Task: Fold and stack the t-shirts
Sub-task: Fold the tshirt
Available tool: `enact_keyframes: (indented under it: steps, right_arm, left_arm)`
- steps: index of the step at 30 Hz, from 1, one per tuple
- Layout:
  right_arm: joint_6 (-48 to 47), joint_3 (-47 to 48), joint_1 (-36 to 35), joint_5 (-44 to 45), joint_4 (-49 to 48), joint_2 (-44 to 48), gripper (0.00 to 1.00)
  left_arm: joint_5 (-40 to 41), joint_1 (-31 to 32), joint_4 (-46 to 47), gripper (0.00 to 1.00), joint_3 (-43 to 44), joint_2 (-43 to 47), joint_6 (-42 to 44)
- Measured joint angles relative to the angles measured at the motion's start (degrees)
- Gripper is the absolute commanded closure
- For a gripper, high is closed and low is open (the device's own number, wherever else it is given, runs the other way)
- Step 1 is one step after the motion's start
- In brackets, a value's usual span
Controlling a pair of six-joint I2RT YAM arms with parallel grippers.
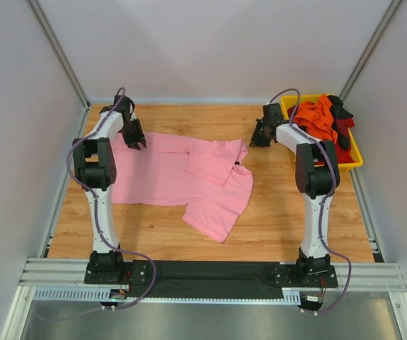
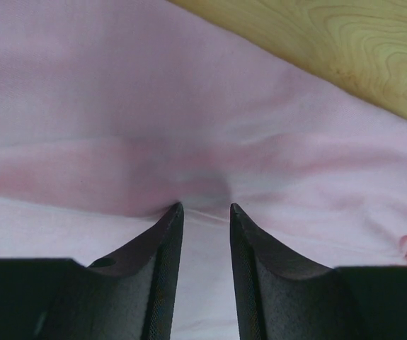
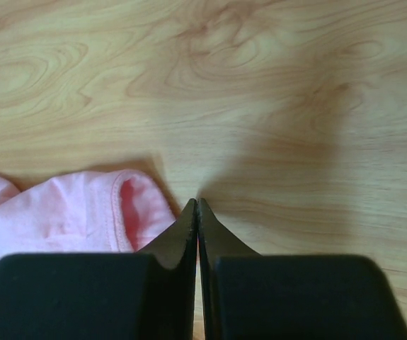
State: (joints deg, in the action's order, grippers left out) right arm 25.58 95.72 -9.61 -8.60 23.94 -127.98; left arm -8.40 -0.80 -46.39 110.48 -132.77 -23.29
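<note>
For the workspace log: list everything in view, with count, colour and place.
pink t-shirt: one, light pink, spread on the table's left half, partly folded over itself
orange t-shirt: one, orange, on top in the bin
red t-shirt: one, red, in the bin, near side
black t-shirt: count unclear, black, in the bin, far side
bin: one, yellow, far right corner
table: one, light wood
left gripper: one, black, open, over the pink t-shirt
right gripper: one, black, shut, over bare wood beside the pink t-shirt
</note>
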Motion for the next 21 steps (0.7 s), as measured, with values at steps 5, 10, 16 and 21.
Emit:
enact_keyframes:
  steps: [5,10,16,21]
  right_arm:
    - [1.6,0.02,1.51,3.28,-0.63,0.0,1.0]
    - [1.27,2.08,2.75,3.74,0.2,-0.94,0.99]
    - [0.96,-0.74,3.02,-2.99,-2.34,0.31,0.68]
    - [-0.15,-5.64,2.82,-8.33,-4.11,2.84,0.67]
  left_arm:
    - [0.85,0.04,-0.5,0.59,2.32,-1.27,-0.22]
    - [0.46,0.0,-0.46,0.57,3.58,-2.03,-0.2]
    - [-0.59,0.0,0.02,0.56,3.43,-2.03,0.04]
    - [-1.62,0.0,0.02,0.56,3.43,-2.03,0.22]
